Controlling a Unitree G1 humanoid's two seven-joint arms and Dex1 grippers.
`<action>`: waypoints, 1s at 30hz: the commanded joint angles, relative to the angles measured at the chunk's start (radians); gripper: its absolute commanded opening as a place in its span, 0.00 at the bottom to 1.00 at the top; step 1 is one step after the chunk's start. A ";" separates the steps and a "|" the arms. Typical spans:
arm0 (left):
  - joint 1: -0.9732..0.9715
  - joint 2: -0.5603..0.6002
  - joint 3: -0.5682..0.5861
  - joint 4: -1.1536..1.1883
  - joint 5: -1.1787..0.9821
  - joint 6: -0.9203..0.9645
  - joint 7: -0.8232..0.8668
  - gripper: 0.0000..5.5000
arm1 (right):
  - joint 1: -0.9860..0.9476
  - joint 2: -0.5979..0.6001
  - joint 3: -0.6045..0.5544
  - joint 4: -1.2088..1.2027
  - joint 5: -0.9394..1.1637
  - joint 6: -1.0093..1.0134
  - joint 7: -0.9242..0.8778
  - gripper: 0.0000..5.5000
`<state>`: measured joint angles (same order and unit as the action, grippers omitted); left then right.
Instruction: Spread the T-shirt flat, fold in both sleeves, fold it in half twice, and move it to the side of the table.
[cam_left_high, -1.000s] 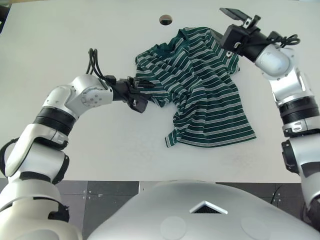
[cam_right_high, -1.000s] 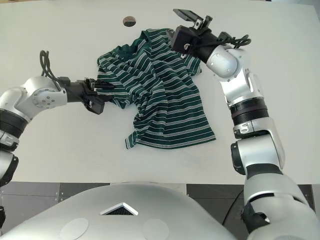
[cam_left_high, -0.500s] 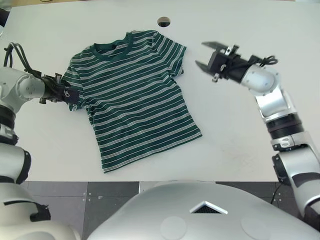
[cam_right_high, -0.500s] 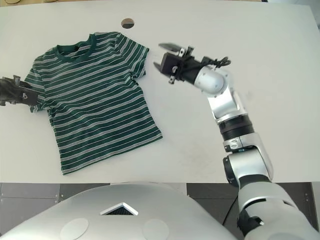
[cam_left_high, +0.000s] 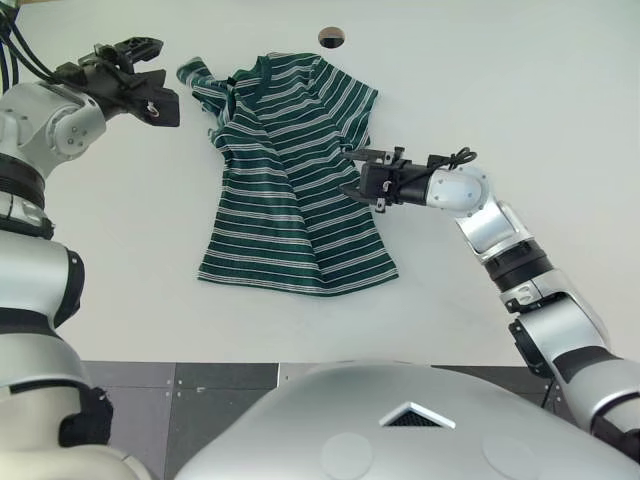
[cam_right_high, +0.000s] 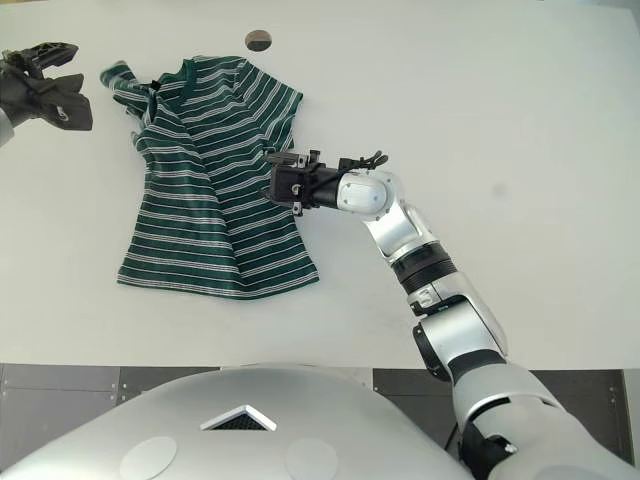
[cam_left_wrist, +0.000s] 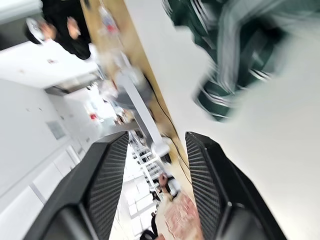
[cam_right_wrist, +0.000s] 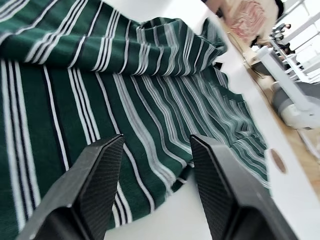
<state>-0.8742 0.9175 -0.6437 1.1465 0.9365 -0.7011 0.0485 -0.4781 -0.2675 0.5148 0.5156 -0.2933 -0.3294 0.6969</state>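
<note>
The green-and-white striped T-shirt (cam_left_high: 290, 180) lies on the white table (cam_left_high: 520, 90), collar toward the far edge. Its left side is bunched in toward the middle, and one sleeve (cam_left_high: 197, 76) sticks out at the far left. My left gripper (cam_left_high: 163, 72) is open and holds nothing, raised just left of that sleeve; the sleeve (cam_left_wrist: 225, 75) lies beyond its fingers (cam_left_wrist: 107, 190) in the left wrist view. My right gripper (cam_left_high: 350, 172) is open at the shirt's right edge, near the right sleeve. Its fingers (cam_right_wrist: 100, 185) straddle striped cloth (cam_right_wrist: 150, 100).
A small round hole (cam_left_high: 330, 38) is in the table just beyond the collar. Bare table spreads to the right of the shirt and along the near edge (cam_left_high: 300, 350).
The shirt lay flat before; now its left side is pulled in and rumpled. My left gripper let go of the left sleeve and moved up and back. My right gripper came in to the shirt's right edge.
</note>
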 joint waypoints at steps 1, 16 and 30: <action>0.014 -0.007 -0.003 0.020 -0.015 -0.009 -0.078 0.38 | -0.042 -0.005 0.061 0.146 -0.106 -0.006 -0.028 0.44; 0.098 -0.080 0.121 -0.219 -0.235 -0.108 -0.219 0.38 | 0.346 -0.711 -0.099 -0.407 0.051 0.200 0.358 0.44; 0.452 -0.208 0.090 -0.962 -0.406 -0.062 -0.575 0.38 | 0.149 -0.717 -0.248 -0.486 0.157 0.318 0.427 0.44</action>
<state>-0.4214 0.7456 -0.5363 0.2389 0.4993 -0.7574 -0.5054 -0.2888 -0.9518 0.2836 0.0165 -0.1365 -0.0125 1.0839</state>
